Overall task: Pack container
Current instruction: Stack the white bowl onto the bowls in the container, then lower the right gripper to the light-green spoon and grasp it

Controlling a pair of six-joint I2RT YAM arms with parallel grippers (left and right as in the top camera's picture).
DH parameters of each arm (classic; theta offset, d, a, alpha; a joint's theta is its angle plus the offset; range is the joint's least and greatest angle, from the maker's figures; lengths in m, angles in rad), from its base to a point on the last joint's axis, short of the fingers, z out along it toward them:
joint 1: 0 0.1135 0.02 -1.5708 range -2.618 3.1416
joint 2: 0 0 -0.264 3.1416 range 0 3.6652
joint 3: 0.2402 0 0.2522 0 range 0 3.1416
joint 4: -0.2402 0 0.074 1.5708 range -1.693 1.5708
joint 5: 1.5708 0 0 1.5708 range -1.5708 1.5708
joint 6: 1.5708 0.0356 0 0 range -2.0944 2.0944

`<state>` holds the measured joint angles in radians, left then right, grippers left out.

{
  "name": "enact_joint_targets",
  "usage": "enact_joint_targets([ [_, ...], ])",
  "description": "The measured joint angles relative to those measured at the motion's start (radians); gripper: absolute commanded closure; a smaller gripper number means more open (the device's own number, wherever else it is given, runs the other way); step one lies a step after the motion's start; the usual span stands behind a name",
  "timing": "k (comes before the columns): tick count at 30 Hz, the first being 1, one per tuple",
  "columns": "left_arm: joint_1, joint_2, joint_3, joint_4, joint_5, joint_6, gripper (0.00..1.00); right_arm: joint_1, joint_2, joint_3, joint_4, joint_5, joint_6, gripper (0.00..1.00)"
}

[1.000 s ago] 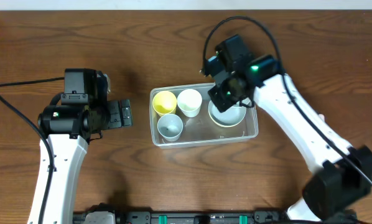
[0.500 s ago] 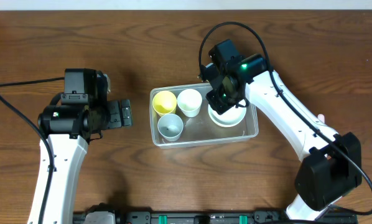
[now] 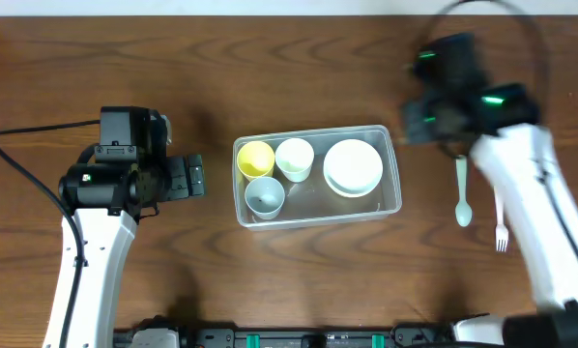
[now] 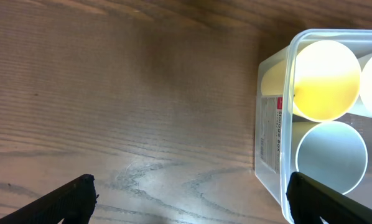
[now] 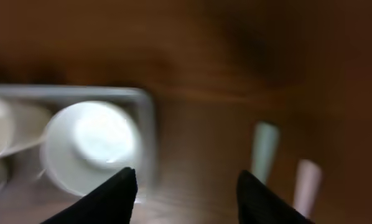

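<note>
The clear container point(image 3: 316, 132) sits mid-table and holds a yellow cup point(image 3: 256, 158), a white cup point(image 3: 295, 158), a pale blue cup point(image 3: 265, 196) and a white bowl point(image 3: 354, 167). My right gripper point(image 3: 417, 121), blurred by motion, is off the container's far right corner. Its wrist view shows it open point(image 5: 186, 190) over bare wood, with the bowl point(image 5: 93, 149) and the container's corner point(image 5: 145, 124) to its left. My left gripper point(image 3: 194, 177) stands wide open left of the container. In its wrist view point(image 4: 189, 193) nothing lies between its fingers, and the container's wall point(image 4: 274, 124) is at the right.
A pale spoon point(image 3: 462, 193) and a white fork point(image 3: 500, 227) lie on the wood right of the container. Both show blurred in the right wrist view, the spoon point(image 5: 264, 149) and the fork point(image 5: 305, 183). Bare tabletop lies between the left gripper and the container.
My right gripper opened, left the white bowl in the container and swung up and to the right, away from it. The left arm has not moved.
</note>
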<state>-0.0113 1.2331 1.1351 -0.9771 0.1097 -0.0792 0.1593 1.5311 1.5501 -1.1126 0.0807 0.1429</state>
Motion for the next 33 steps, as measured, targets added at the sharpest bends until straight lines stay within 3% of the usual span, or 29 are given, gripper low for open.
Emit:
enact_joint_targets([
  [8,0.000,0.000,0.000,0.000,0.000,0.000,0.02,-0.280,-0.017,-0.059,-0.109,-0.011,0.017,0.41],
  [11,0.000,0.000,0.000,-0.001,0.000,0.000,0.02,-0.330,-0.008,-0.177,-0.080,-0.049,0.012,0.33],
  [15,0.000,0.000,0.000,-0.002,0.000,0.000,0.02,-0.351,0.006,-0.347,-0.009,-0.087,0.011,0.22],
  [23,0.000,0.000,0.000,-0.003,0.000,0.000,0.02,-0.365,0.009,-0.557,0.167,-0.109,0.008,0.12],
  [33,0.000,0.000,0.000,-0.002,0.000,0.000,0.02,-0.406,0.009,-0.682,0.339,-0.082,0.014,0.10],
])
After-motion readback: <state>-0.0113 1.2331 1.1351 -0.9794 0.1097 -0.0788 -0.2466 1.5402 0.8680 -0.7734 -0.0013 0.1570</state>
